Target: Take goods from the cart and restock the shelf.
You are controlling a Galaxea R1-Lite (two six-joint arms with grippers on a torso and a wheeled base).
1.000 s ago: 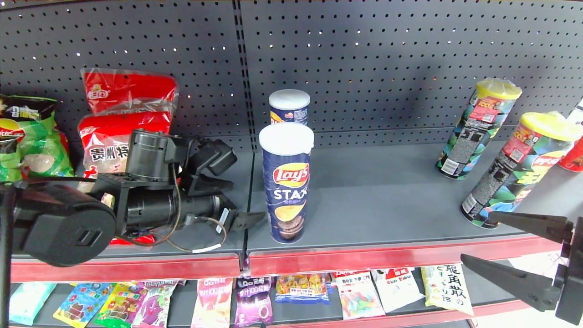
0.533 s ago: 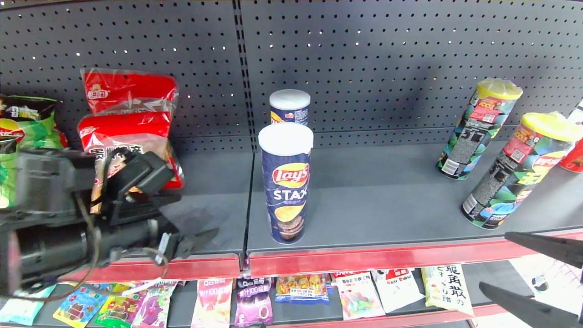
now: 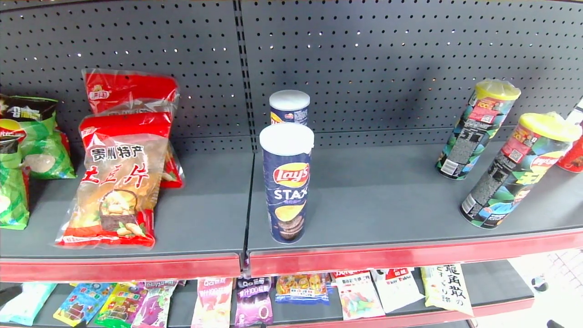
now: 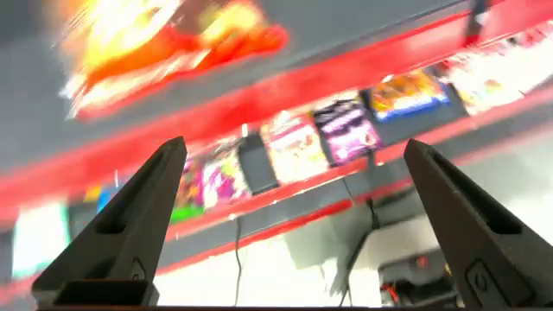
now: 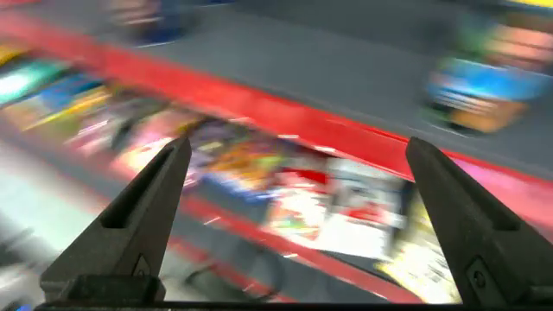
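Left arm has pulled back off the shelf (image 3: 364, 205); right arm has drawn away from its near right edge too. Red snack bag (image 3: 116, 191) lies on the shelf's left section by the near lip, long axis near-to-far, top against a second red bag (image 3: 130, 91). Blue can (image 3: 287, 182) stands upright to its right, apart. Left gripper (image 4: 295, 145) and right gripper (image 5: 298, 142) are both spread wide, holding nothing, facing lower-shelf packets (image 4: 346, 130). Next load comes from the cart; cannot tell which arm is nearer it.

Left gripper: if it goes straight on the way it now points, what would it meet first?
Probably the small packets hanging just below the red shelf edge. The open left gripper frames them between its fingers, though how far off they lie is unclear.
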